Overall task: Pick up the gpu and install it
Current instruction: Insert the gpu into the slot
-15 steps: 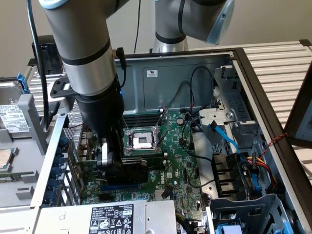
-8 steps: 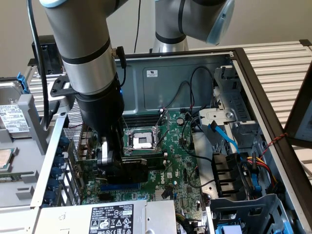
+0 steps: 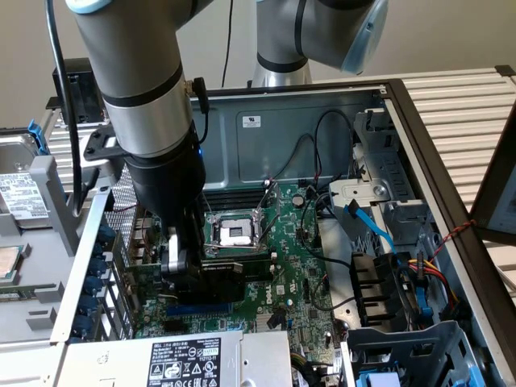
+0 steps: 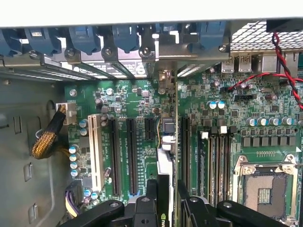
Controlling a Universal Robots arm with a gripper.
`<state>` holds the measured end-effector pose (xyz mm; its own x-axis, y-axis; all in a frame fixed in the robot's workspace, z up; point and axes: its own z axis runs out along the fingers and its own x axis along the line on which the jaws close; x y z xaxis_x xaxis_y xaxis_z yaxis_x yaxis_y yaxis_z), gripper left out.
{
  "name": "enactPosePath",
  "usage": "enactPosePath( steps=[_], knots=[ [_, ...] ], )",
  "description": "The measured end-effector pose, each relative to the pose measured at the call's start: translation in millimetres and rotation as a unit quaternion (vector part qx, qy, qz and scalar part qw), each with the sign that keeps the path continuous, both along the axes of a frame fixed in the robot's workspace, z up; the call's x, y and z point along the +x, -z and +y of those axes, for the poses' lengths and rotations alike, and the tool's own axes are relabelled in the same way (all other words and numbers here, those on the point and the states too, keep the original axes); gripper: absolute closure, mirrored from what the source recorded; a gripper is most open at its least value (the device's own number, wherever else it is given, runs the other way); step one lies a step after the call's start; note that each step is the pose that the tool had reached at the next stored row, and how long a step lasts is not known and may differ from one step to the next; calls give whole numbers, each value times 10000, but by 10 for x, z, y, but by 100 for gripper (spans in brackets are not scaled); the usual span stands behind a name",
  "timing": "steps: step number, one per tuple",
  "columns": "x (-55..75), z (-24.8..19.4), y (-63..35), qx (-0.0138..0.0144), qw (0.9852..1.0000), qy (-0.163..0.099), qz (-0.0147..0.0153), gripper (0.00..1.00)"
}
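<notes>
**Desk:** Where are we with the card?

**Me:** The pickup looks done. My gripper (image 3: 184, 268) has its jaws partly closed and clamped on the gpu (image 3: 213, 282). That is lower left of centre in the exterior view, low over the motherboard (image 3: 302, 274) and just beside the CPU socket (image 3: 235, 232).

**Desk:** Seated?

**Me:** I can't tell. On the wrist view the gpu (image 4: 164, 163) is edge-on between the fingers (image 4: 142, 210), running parallel to the expansion slots (image 4: 131, 156). Its contact edge is hidden behind the card, and in the exterior view the arm covers the bracket end. I'd call the install unfinished.
</notes>
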<state>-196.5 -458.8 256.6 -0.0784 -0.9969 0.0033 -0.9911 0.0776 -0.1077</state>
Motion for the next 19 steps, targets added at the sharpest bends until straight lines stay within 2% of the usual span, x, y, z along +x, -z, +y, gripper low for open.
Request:
enactPosePath(
  steps=[19],
  knots=[
    [-3, 4, 20, -1, 10000, -28, 1, 73]
  ],
)
